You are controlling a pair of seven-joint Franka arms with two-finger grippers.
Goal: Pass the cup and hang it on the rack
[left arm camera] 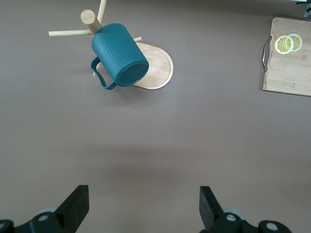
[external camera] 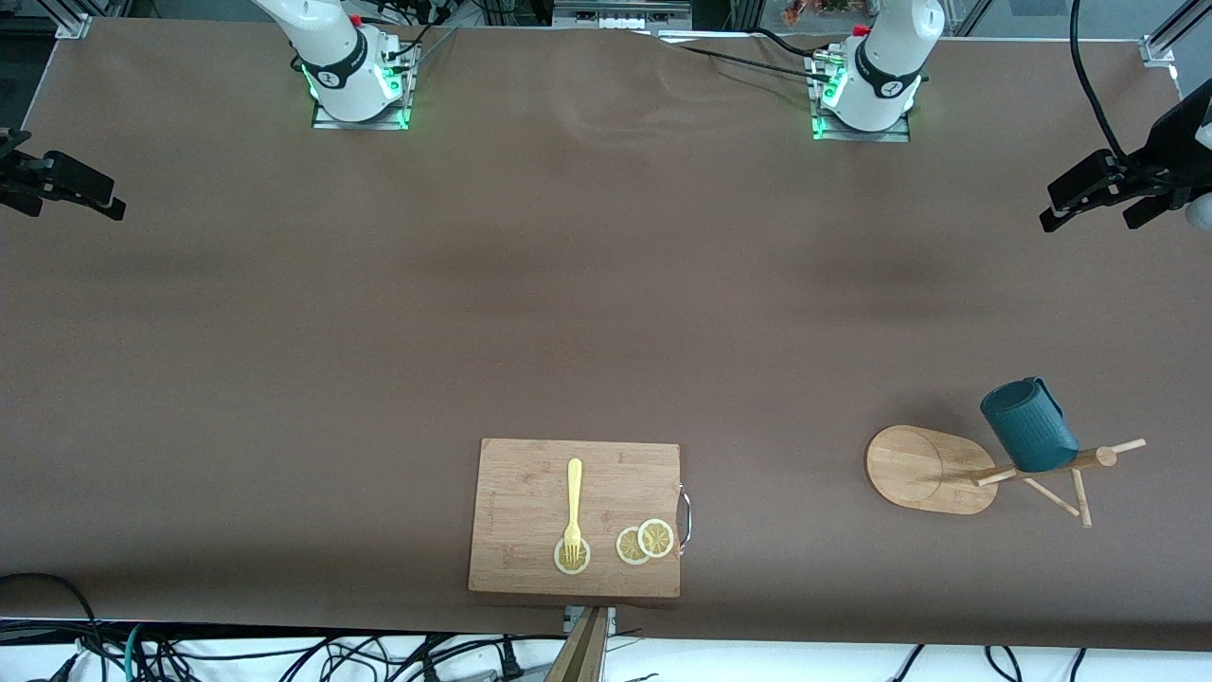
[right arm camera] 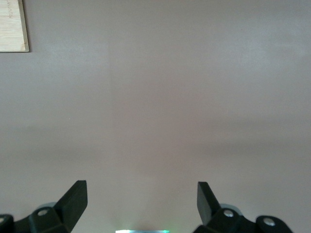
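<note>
The dark teal ribbed cup [external camera: 1029, 426] hangs tilted on a peg of the wooden rack [external camera: 923, 469], which stands toward the left arm's end of the table, near the front camera. In the left wrist view the cup [left arm camera: 119, 56] shows its base and handle, with the rack's oval base [left arm camera: 160, 70] under it. My left gripper [external camera: 1089, 220] is open and holds nothing, well away from the rack, over bare table [left arm camera: 144, 204]. My right gripper [external camera: 80, 210] is open too, over the right arm's end of the table [right arm camera: 142, 201].
A rectangular bamboo cutting board [external camera: 530, 483] lies near the table's front edge at the middle, carrying a yellow fork [external camera: 574, 497] and lemon slices [external camera: 646, 542]. It also shows in the left wrist view [left arm camera: 291, 73]. Brown table cloth covers the rest.
</note>
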